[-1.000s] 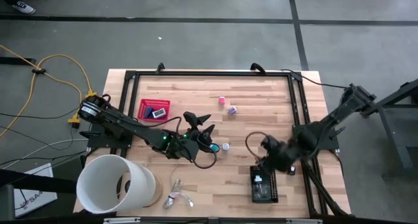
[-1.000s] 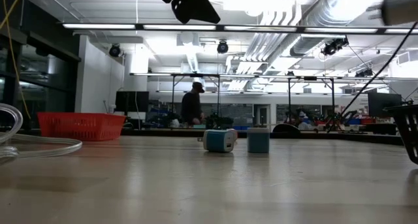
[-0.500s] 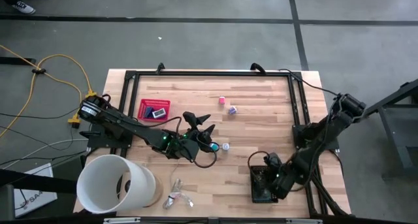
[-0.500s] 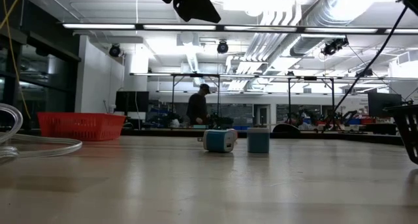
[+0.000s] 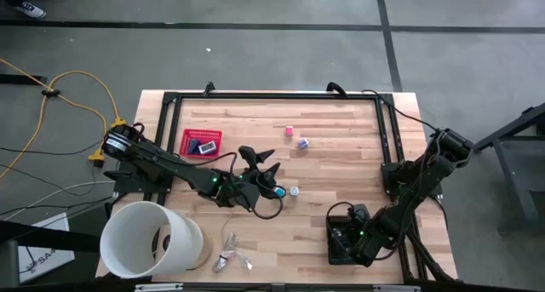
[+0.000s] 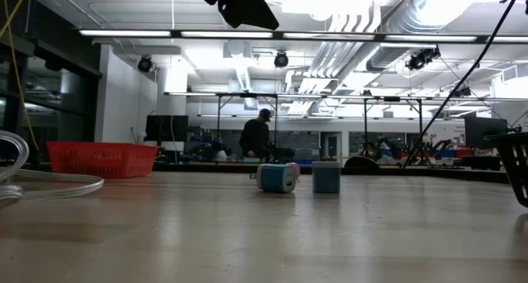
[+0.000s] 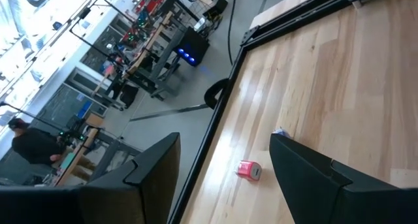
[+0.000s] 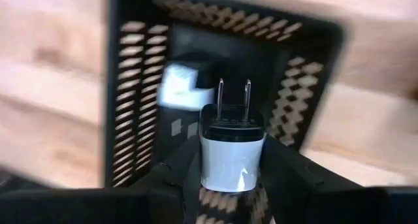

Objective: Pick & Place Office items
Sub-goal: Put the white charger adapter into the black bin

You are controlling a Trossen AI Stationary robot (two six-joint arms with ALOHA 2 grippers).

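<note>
Placing step looks underway: right gripper [image 8: 225, 178] is clamped on a small white-and-black plug charger [image 8: 230, 145], hanging right over the black perforated metal basket [image 5: 344, 241] at the bench's [image 5: 341, 147] near right corner. Charger's long axis runs straight out from the gripper, its two prongs pointing down into the basket. Next move probably just needs a clean letting-go inside the walls. Left gripper [image 5: 264, 160] waits spread wide mid-bench, holding nothing.

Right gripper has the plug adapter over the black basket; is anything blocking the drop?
Nothing visible blocks it. The right gripper holds the plug adapter directly above the open black basket. A white item already lies inside, off to one side.
</note>
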